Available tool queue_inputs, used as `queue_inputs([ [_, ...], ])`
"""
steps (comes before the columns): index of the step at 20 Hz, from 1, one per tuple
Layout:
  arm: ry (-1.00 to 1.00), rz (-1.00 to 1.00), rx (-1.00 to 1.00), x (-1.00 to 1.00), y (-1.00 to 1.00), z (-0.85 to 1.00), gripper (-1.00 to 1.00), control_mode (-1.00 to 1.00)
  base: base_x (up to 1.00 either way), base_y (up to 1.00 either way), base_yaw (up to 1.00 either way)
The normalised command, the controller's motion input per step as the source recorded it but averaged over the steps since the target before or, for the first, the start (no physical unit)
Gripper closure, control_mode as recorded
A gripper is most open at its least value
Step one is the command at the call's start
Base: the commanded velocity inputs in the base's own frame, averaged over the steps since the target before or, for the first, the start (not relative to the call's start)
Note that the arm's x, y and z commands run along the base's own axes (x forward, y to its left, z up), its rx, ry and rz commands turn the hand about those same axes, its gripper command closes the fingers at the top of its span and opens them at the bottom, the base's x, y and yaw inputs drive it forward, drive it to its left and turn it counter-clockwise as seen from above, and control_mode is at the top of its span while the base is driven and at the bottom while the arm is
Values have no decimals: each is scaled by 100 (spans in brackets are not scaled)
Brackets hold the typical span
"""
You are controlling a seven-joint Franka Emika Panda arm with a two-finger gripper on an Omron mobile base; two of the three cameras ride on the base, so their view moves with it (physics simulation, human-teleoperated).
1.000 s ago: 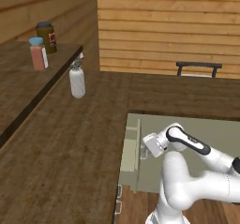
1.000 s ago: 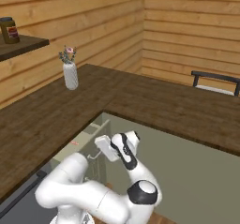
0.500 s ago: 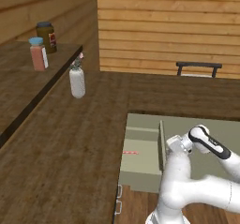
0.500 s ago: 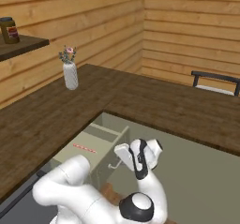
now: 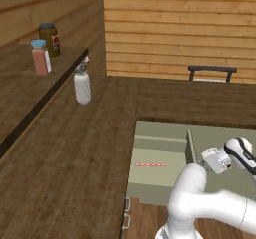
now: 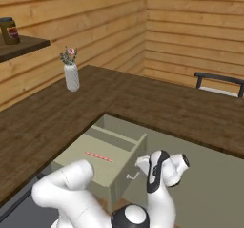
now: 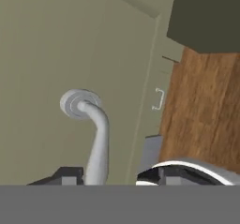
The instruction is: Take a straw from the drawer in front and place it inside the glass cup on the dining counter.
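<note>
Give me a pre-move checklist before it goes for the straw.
1. Drawer pulled out far enough to reach in: ok.
2. Straw in view, lying flat on the drawer floor: ok.
3. Gripper let go of the drawer handle: cannot tell; handle runs between the fingertips, contact unclear.
4. Path from gripper up over the drawer front to the straw: cannot tell; the hand sits low outside the front.
5. Nothing else lying on the straw: ok.

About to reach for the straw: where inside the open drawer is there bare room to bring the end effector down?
The drawer holds just the straw, lying flat mid-floor. Bare floor runs between straw and back wall, and between straw and near edge. It is also bare just inside the front panel; the end effector sits outside, by the handle.
</note>
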Motion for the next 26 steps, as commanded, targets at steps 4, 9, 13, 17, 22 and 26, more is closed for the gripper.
queue_inputs([
  [4,-8,-23,-25,-22,-35,39,-100,-100,0,0,0],
  [9,-22,-24,-33,-16,6,92,-100,-100,0,0,0],
  [13,-22,-21,-42,-12,59,99,-100,-100,0,0,0],
  [17,-7,-10,-40,1,97,88,-100,-100,0,0,0],
  [22,7,0,-22,43,72,42,-100,-100,0,0,0],
  [26,30,0,-1,74,28,0,-100,-100,0,0,0],
])
